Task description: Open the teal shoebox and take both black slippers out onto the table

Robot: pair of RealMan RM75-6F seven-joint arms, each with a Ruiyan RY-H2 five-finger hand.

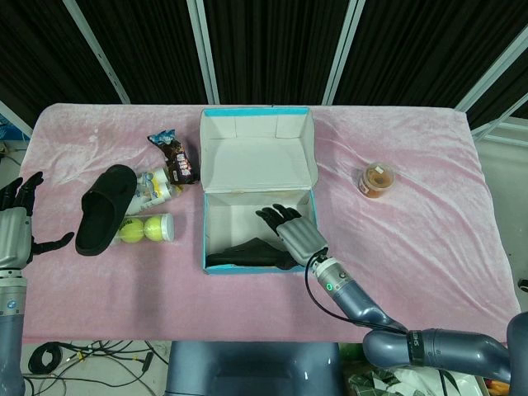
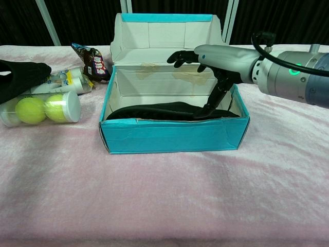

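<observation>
My right hand (image 1: 290, 231) sits just below the middle of the head view, palm down, its dark fingers (image 1: 270, 214) spread and pointing toward the upper left. In the chest view the same hand (image 2: 218, 56) reaches in from the right edge, thumb angled downward. My right forearm runs off to the lower right. My left hand (image 1: 15, 231) hangs at the left edge, fingers apart, holding nothing.
</observation>
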